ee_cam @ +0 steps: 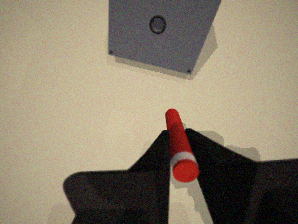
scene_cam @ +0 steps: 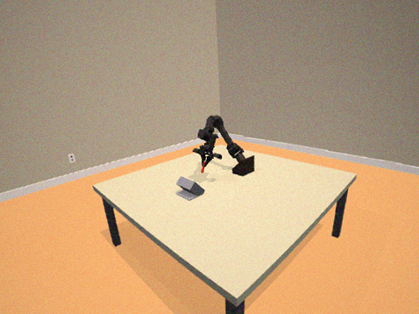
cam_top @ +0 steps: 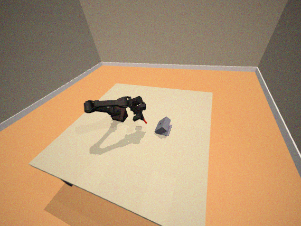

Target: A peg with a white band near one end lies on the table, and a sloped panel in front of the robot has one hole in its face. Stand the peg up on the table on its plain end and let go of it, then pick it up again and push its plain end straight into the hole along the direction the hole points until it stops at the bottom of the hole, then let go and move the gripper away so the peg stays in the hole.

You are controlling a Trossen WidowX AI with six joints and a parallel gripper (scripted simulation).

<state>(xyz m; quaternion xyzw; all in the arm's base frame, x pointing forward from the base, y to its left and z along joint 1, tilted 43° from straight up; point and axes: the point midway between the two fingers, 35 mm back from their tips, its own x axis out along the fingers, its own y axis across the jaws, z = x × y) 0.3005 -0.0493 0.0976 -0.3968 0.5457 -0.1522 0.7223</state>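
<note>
My gripper [cam_top: 143,120] [scene_cam: 204,162] [ee_cam: 176,134] is shut on the red peg [cam_top: 145,121] [scene_cam: 202,167] [ee_cam: 177,139] and holds it above the table. The peg's white band [ee_cam: 183,158] is on the camera side of the fingers. Its plain end points down and away from the wrist, tilted toward the panel in the top view. The grey sloped panel [cam_top: 165,125] [scene_cam: 190,184] [ee_cam: 132,35] stands apart from the peg, at the top of the wrist view. Its round hole [cam_top: 160,123] [ee_cam: 157,24] is visible; the hole's inside is dark.
The pale table [cam_top: 182,163] [scene_cam: 257,223] carries the arm's dark base [cam_top: 120,115] [scene_cam: 244,166] and the panel. The panel's flat foot [cam_top: 169,130] [scene_cam: 189,195] sticks out on the side away from the arm. The arm's shadow falls on the table.
</note>
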